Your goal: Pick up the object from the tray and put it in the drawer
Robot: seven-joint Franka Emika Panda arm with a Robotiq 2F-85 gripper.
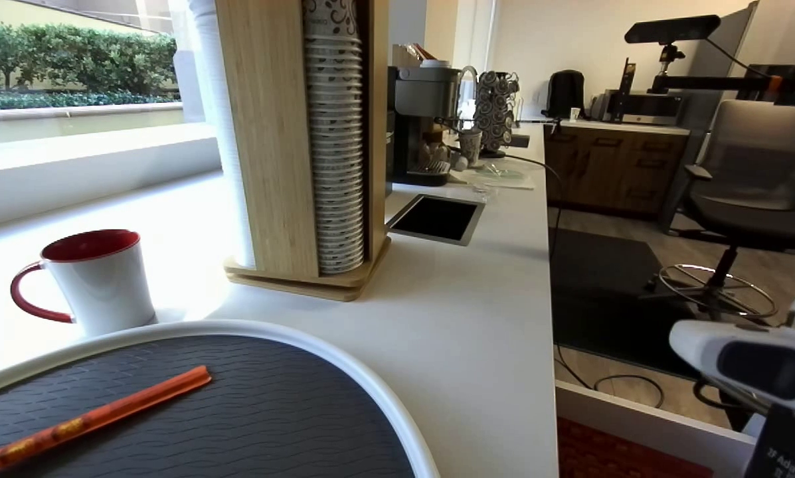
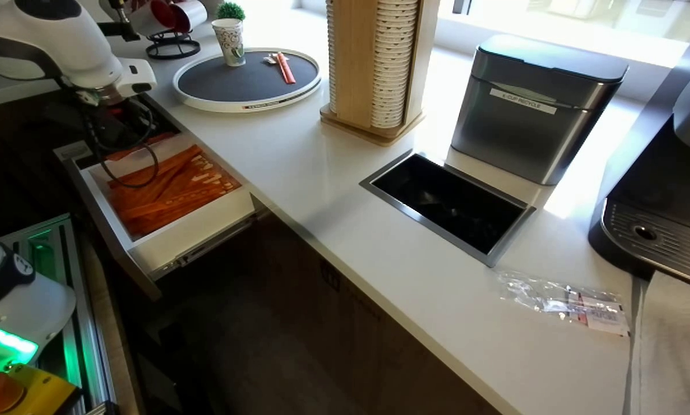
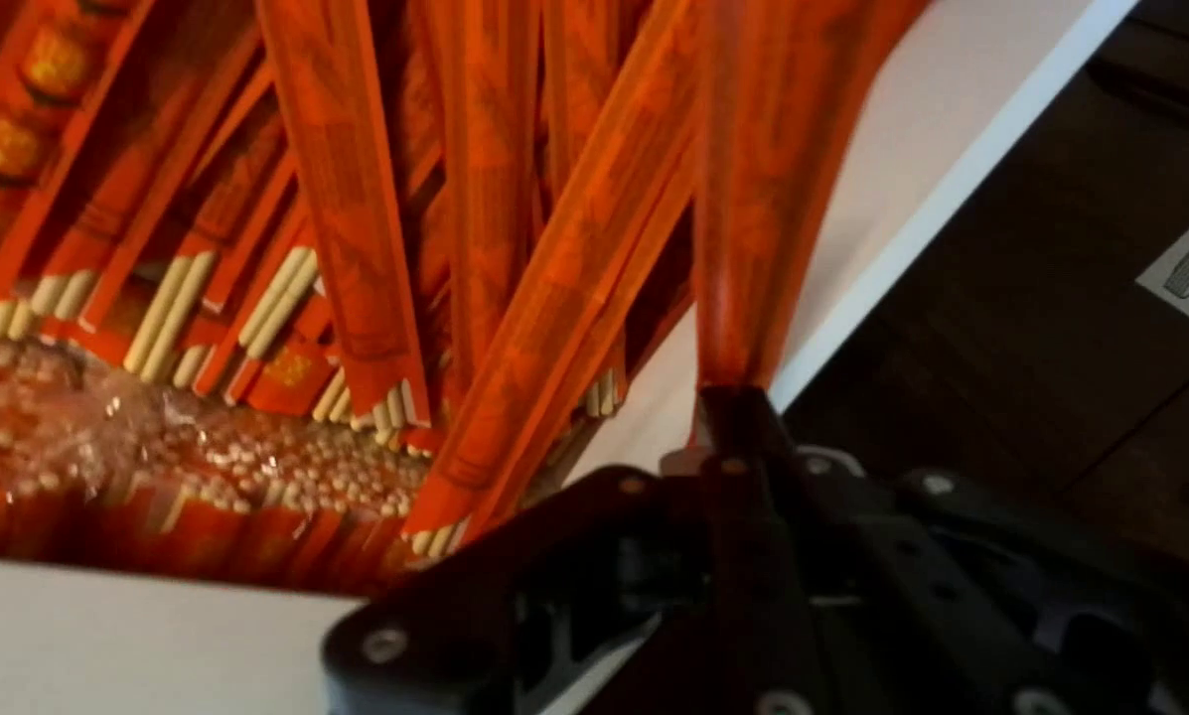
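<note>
Chopstick sleeve, orange-red, is pinched between the jaws of the gripper, reaching toward twelve o'clock in the wrist view, over or in the drawer; whether it touches the piled sleeves is unclear. Best shift toward ten o'clock, off the side wall, align it with those sleeves, lower gently, release.

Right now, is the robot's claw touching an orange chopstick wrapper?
Touching: in the wrist view, the gripper pinches an orange chopstick wrapper, which narrows sharply where the two meet.
</note>
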